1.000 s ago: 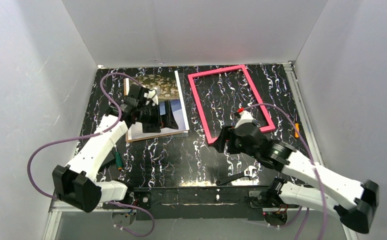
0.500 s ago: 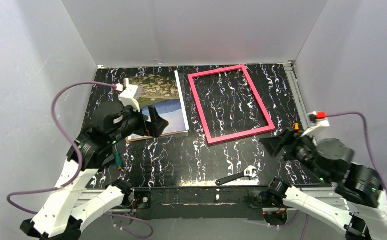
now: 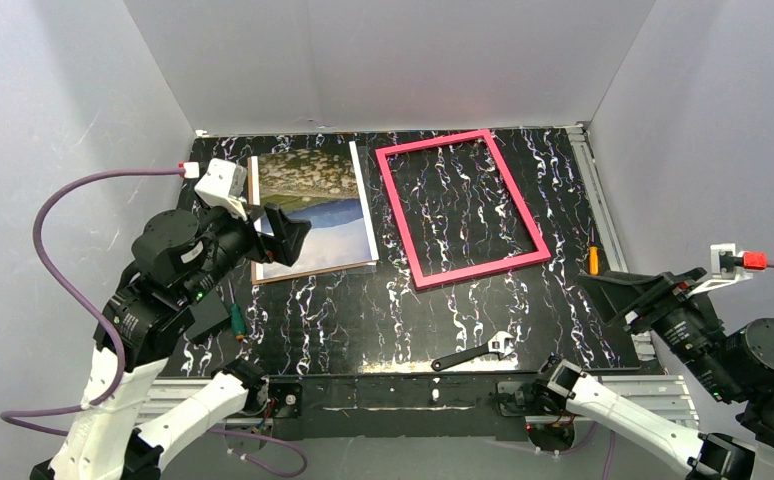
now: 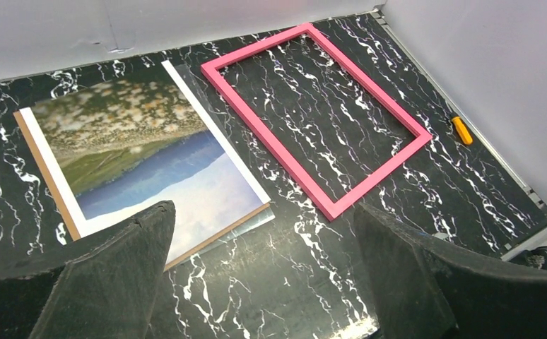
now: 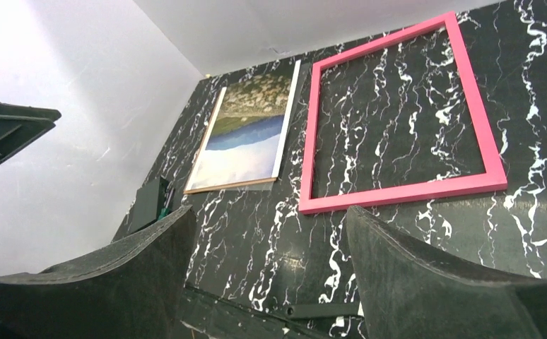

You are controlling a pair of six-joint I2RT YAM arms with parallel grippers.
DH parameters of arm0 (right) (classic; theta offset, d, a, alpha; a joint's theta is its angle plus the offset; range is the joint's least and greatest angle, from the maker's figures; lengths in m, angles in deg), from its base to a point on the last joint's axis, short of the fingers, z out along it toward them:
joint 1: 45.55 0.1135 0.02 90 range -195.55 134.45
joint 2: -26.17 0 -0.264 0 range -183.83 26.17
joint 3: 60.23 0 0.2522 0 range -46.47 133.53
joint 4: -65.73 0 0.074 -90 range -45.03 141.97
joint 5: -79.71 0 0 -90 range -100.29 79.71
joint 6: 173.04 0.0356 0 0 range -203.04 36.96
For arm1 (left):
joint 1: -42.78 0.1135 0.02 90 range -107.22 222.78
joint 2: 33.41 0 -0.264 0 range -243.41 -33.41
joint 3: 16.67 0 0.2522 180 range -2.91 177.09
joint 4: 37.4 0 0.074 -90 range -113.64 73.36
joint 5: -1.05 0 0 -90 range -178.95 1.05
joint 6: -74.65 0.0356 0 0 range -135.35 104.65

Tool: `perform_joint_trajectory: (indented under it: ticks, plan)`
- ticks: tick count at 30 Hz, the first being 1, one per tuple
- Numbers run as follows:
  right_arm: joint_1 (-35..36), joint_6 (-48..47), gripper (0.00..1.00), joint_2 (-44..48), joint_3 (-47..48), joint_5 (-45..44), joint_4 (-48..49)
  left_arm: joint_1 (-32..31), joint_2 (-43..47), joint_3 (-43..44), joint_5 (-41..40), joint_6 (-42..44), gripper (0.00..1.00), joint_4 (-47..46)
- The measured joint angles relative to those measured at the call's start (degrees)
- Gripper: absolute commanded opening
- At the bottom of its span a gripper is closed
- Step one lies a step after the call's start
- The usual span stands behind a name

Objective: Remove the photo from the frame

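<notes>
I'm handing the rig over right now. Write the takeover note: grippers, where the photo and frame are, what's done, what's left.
Left gripper: open, empty, raised above the table's near left.
Right gripper: open, empty, raised at the near right edge.
Photo: flat at the left on a brown board, outside the frame, untouched.
Frame: empty, flat on the table to the right of the photo, not touching it.
Done: photo is out of the frame.
Left: apparently nothing beyond parking the arms.

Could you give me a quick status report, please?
Left gripper, right gripper open, empty. Photo out, lying beside the empty frame. Wrench well clear.
</notes>
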Motion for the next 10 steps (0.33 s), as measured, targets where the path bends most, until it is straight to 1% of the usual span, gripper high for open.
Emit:
perform_joint_trajectory:
  ticks: [10]
  plan:
    - [0.0, -2.7, 0.87, 4.2, -3.3, -1.7, 5.0, 0.0, -4.2, 2.9, -0.3, 3.4, 0.98, 0.5]
